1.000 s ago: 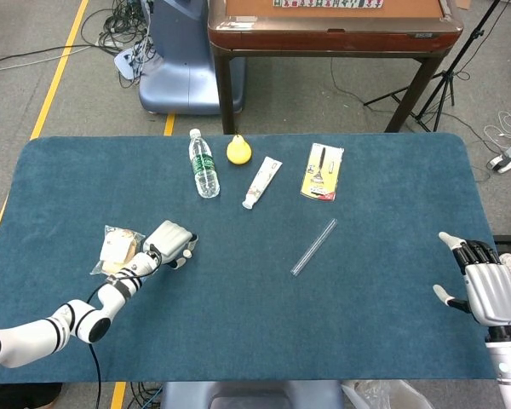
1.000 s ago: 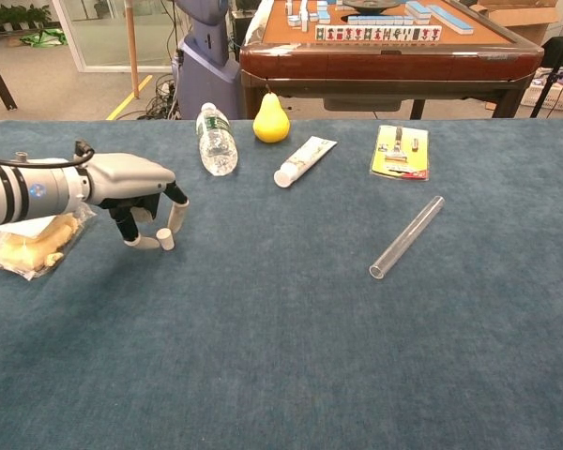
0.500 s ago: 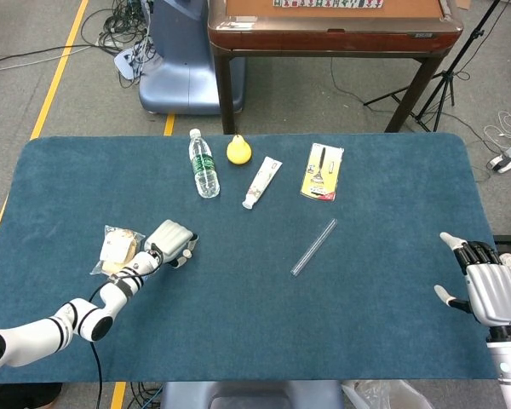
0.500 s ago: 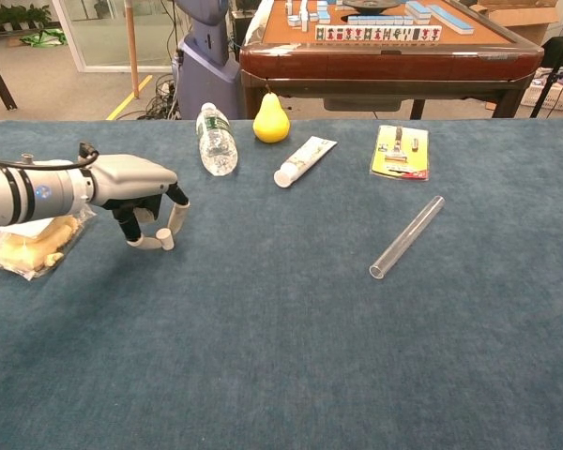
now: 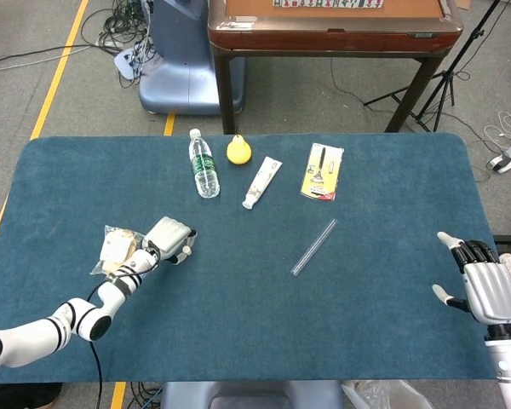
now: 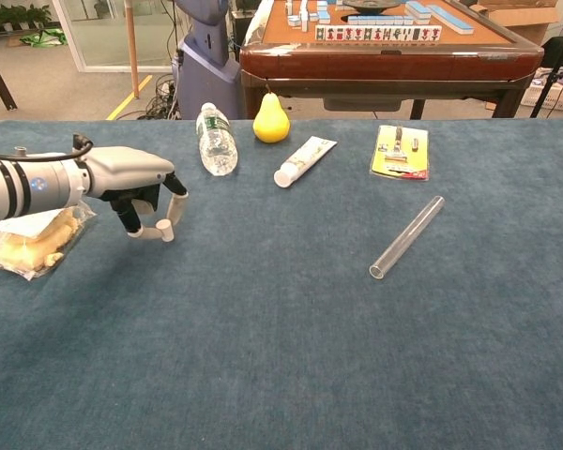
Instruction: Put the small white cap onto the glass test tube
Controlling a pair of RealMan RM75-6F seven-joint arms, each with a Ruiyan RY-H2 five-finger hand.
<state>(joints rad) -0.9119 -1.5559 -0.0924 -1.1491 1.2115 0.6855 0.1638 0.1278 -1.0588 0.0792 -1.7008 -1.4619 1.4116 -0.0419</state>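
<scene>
The small white cap (image 6: 166, 231) is pinched between the thumb and a finger of my left hand (image 6: 131, 180) at the left of the table, just above the blue cloth. In the head view the cap shows at the left hand's fingertips. The glass test tube (image 6: 408, 236) lies on its side right of centre, open end toward me, far from the left hand; the head view shows the test tube (image 5: 314, 247) too. My right hand (image 5: 484, 289) hovers at the table's right edge with fingers spread, holding nothing.
A bagged snack (image 6: 30, 238) lies just left of the left hand. Along the far side lie a water bottle (image 6: 215, 139), a yellow pear (image 6: 271, 118), a white tube of paste (image 6: 304, 160) and a yellow carded pack (image 6: 400, 152). A wooden table (image 6: 394, 52) stands beyond.
My left hand has risen a little and drawn slightly back, carrying the cap off the cloth. The test tube and right hand have not moved.
</scene>
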